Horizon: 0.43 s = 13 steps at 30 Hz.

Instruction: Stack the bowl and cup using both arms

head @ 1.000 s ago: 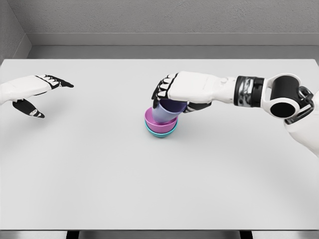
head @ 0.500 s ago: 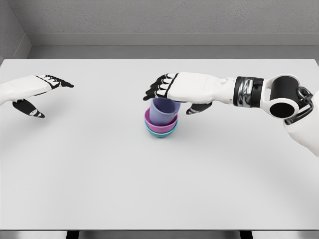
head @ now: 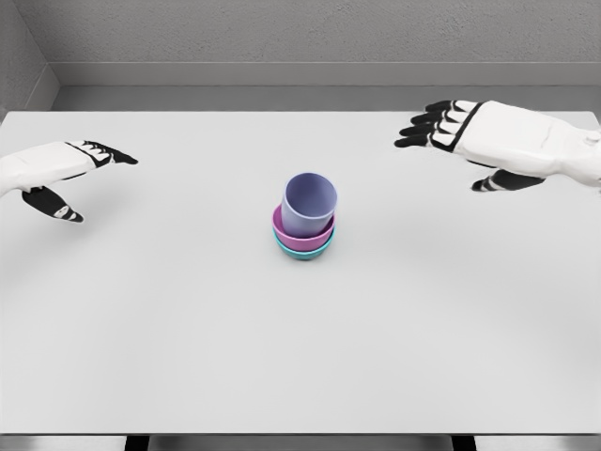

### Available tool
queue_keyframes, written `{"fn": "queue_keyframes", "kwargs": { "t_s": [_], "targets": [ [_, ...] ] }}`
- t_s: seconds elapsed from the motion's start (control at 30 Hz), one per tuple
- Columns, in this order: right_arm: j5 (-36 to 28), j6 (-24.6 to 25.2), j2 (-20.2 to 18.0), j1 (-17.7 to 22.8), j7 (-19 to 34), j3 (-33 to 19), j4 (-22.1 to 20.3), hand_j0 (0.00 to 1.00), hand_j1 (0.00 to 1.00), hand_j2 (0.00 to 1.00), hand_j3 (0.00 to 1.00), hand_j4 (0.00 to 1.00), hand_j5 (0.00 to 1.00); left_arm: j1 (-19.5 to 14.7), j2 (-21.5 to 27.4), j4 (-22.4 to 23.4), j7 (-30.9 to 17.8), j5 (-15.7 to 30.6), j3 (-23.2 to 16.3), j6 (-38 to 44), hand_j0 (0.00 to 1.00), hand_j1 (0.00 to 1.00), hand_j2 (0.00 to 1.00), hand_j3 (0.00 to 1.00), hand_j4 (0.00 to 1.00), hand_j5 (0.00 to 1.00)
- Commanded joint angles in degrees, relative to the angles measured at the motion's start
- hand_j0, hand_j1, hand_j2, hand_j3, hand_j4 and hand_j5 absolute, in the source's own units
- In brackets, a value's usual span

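The lavender cup [head: 309,206] sat tilted inside the pink bowl [head: 302,229] nested in a teal bowl [head: 302,249] mid-worktop [head: 188,329]; both the left hand [head: 58,169] and right hand [head: 498,138] hovered spread, empty, well apart; retreating wide seemed wise, leaving the stack undisturbed.

The left hand [head: 58,169] is cut at the wrist by the picture's left edge, its arm out of view; the right hand [head: 493,141] is cut at the wrist by the right edge. The lavender cup [head: 309,203] hides the inside of the pink bowl [head: 282,226], and only a thin rim of the teal bowl [head: 302,252] shows beneath. The table [head: 188,329] ends just above the bottom edge
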Motion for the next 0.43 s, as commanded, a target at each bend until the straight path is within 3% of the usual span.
{"fn": "queue_keyframes", "kwargs": {
  "t_s": [0.0,0.1,0.4],
  "targets": [
    [-0.78,-0.81,-2.64,0.26,-0.04,-2.68,0.16,1.00,1.00,1.00,1.00,1.00,1.00,0.00,0.31,-0.10,0.03,1.14,0.06,0.11,1.00,1.00,1.00,1.00,1.00,1.00],
    [-0.78,-0.81,-3.25,2.02,-0.04,-2.95,2.44,1.00,1.00,1.00,1.00,1.00,1.00,0.00,0.22,-0.19,-0.06,1.05,0.06,0.11,1.00,1.00,1.00,1.00,1.00,1.00],
    [-0.69,-0.81,-3.16,2.55,-0.04,-2.77,2.09,1.00,1.00,1.00,1.00,1.00,1.00,0.09,0.31,-0.11,-0.15,0.96,-0.03,0.11,1.00,1.00,1.00,1.00,1.00,1.00]
  ]
}}
